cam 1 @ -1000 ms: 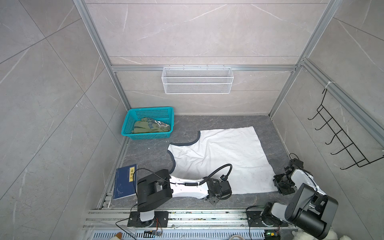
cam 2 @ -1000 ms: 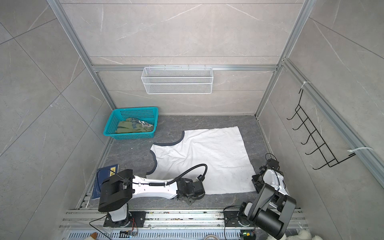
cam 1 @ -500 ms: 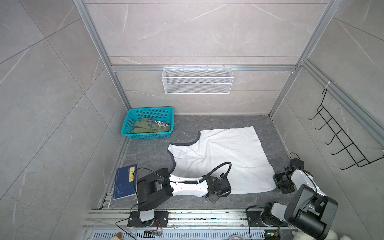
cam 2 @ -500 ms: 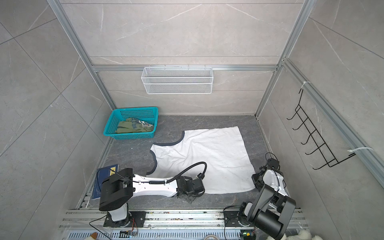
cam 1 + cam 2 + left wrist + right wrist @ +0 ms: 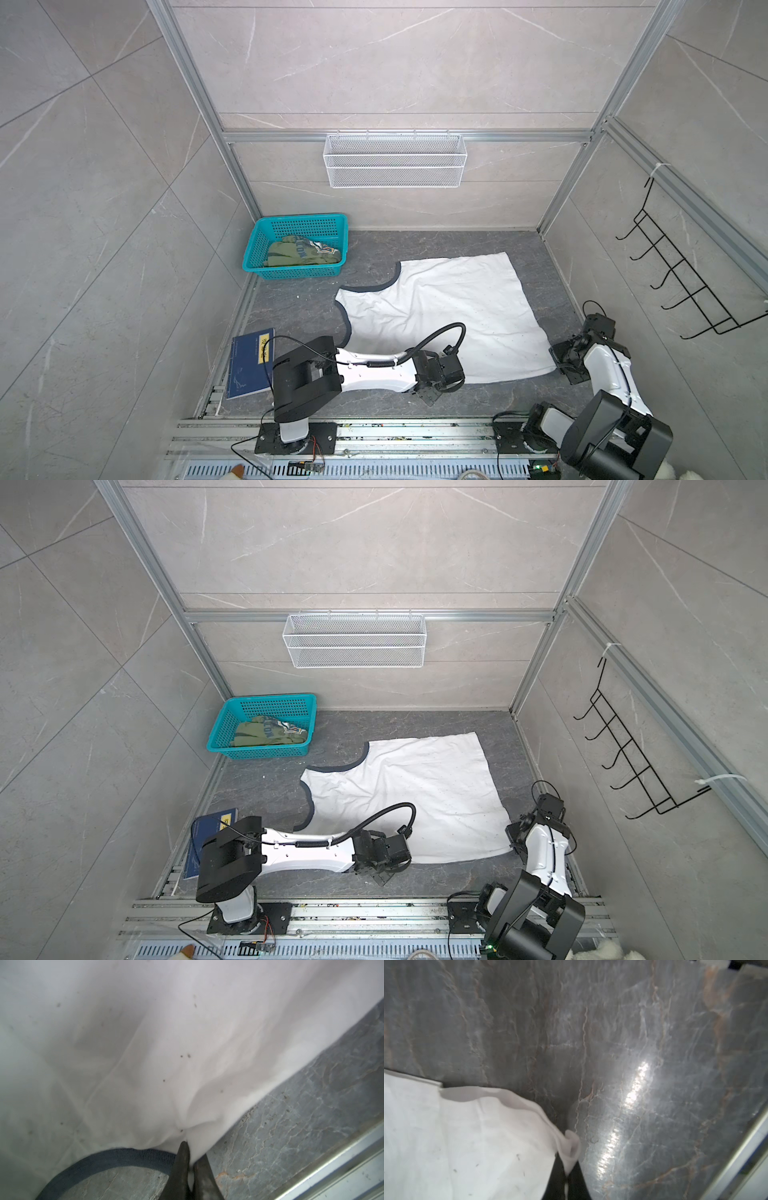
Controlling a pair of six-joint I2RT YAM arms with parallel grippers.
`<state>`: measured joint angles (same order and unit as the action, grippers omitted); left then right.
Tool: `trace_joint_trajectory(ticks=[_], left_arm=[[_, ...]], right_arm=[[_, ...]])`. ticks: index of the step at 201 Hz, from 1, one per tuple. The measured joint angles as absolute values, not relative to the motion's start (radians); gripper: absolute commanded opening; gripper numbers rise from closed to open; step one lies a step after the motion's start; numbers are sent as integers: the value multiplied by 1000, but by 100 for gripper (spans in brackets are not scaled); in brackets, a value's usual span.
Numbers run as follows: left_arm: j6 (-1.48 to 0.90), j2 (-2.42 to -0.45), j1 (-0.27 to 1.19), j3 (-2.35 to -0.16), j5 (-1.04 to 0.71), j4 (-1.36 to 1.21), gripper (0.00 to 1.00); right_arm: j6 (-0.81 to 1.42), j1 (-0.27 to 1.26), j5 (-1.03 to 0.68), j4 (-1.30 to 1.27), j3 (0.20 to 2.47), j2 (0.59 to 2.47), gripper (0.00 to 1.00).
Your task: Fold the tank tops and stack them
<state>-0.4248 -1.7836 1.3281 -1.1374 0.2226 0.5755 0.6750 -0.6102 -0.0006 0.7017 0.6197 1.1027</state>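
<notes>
The white tank top (image 5: 436,307) (image 5: 399,787) is spread flat near the middle of the dark grey floor (image 5: 415,245), as seen in both top views. Its near edge, at six o'clock of the cloth, is pinched between the closed jaws of the left gripper (image 5: 192,1153), just beside the navy trim (image 5: 108,1159) of an armhole. A small pucker of cloth is raised at the grip. The corner at four o'clock is clamped by the right gripper (image 5: 566,1169), whose jaws are pressed together on a curled fold of white cloth.

The green tank top (image 5: 299,255) is seen bunched inside the teal basket (image 5: 299,218), at ten o'clock from the white one and well apart from it. A dark blue book (image 5: 249,361) is laid at eight o'clock, by the floor's edge.
</notes>
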Motion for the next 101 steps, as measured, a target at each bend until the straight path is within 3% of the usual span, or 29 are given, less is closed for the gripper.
trace_joint_trajectory(ticks=[46,101], left_arm=[[-305,-1781,1206,-1254,178,631,4],[-184,-1820,1070,-1380,136,675,4]], right_arm=[[666,-606,-61,683,685,1095,0],[701,-520,-96,618,790,1232,0]])
